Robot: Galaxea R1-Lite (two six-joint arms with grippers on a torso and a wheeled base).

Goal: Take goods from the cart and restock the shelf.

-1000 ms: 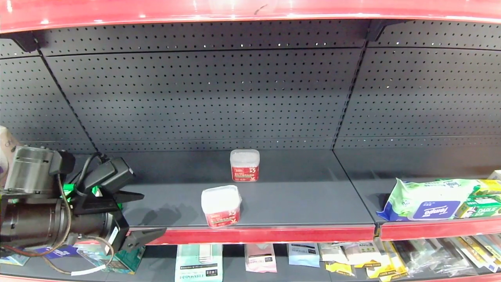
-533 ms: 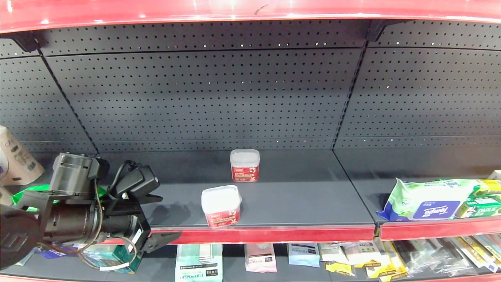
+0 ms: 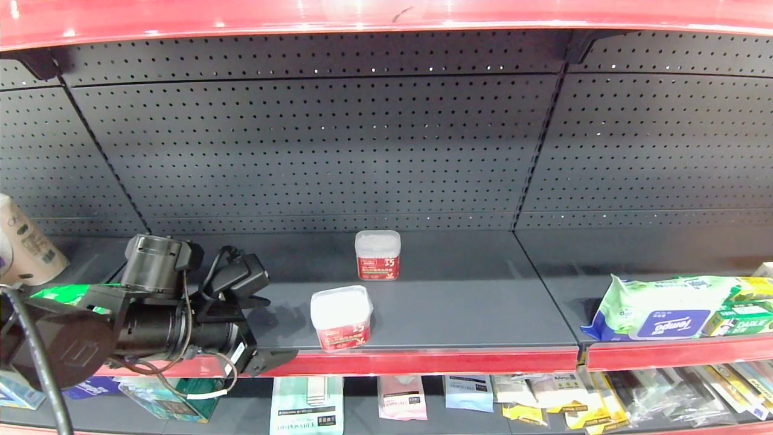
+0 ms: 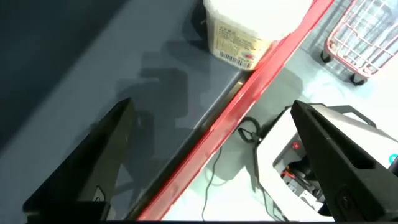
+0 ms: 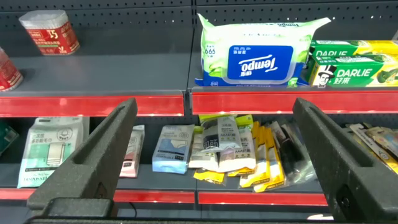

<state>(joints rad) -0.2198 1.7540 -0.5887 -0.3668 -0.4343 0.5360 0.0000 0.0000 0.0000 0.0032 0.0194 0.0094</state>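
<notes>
- The left claw (image 3: 281, 326) is wide open at the lower left of the head view. It holds nothing and touches nothing.
- One of its fingers is over the dark grey metal shelf with a red front edge (image 3: 453, 302). The other finger is out in front of the red edge.
- The right claw (image 5: 214, 155) is wide open too, with nothing in it.
- Since a second ago the left claw has slid to the right in the frame, closer to the goods. The goods have not moved.
- A small white plastic tub with a red label (image 3: 341, 317) stands at the front edge of the shelf, low in the middle of the frame, near the left claw on its right.
- A second white tub (image 3: 377, 254) of the same kind stands further back on the shelf, apart from the first.
- Both tubs stand upright with lids on top. Their long side runs up and down, and their red labels face the front.
</notes>
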